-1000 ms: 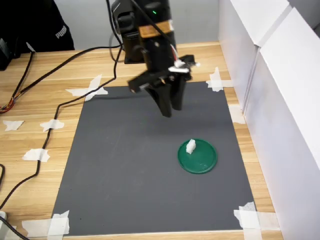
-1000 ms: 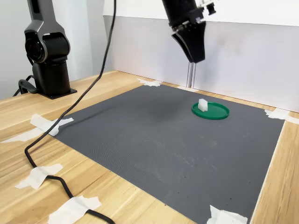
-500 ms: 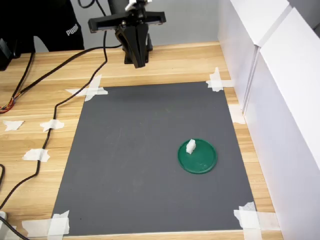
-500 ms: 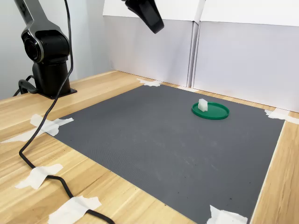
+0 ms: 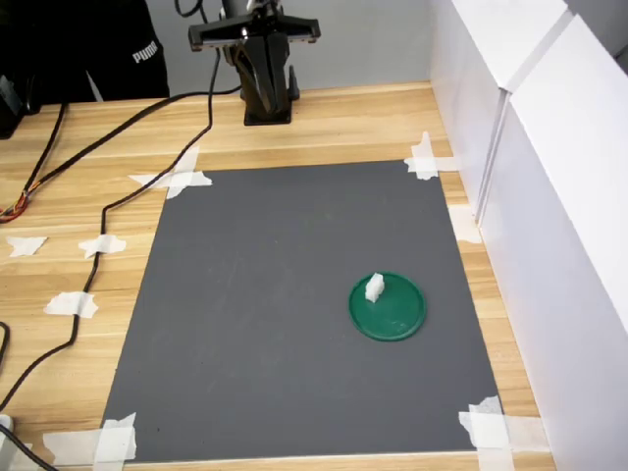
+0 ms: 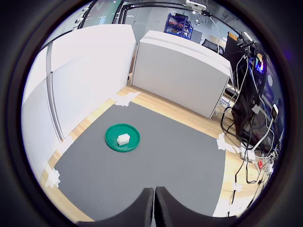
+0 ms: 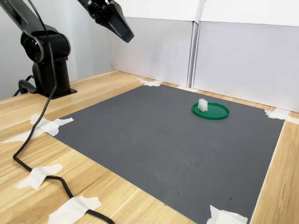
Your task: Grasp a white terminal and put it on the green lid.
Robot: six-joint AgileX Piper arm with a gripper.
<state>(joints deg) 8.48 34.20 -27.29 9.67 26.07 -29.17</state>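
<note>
In the first exterior view, the white terminal (image 5: 374, 287) sits on the green lid (image 5: 397, 314), toward the lid's upper-left edge, in the lower right part of the frame on the dark grey mat (image 5: 265, 294). The gripper (image 5: 263, 93) hangs at the top of the frame, above the wooden table (image 5: 353, 123) beyond the mat's far edge and well apart from the lid, with its fingers drawn together and nothing between them. In the wrist view, the two dark fingertips (image 6: 144, 208) meet at the bottom centre of the frame with only a thin seam between them, so the pincer is closed and empty; the terminal (image 6: 123, 139) lies inside the lid's rim (image 6: 113, 144) left of centre, far from the tips. In the second exterior view, the gripper (image 7: 126, 35) is in the upper left, high over the table and tilted, its tip a single closed point; the terminal (image 7: 202, 105) stands upright on the lid (image 7: 216, 112) right of centre. Judging from all three views, the placement looks done: the terminal rests on the lid, and nothing visible seems left to do beyond parking the arm.
</note>
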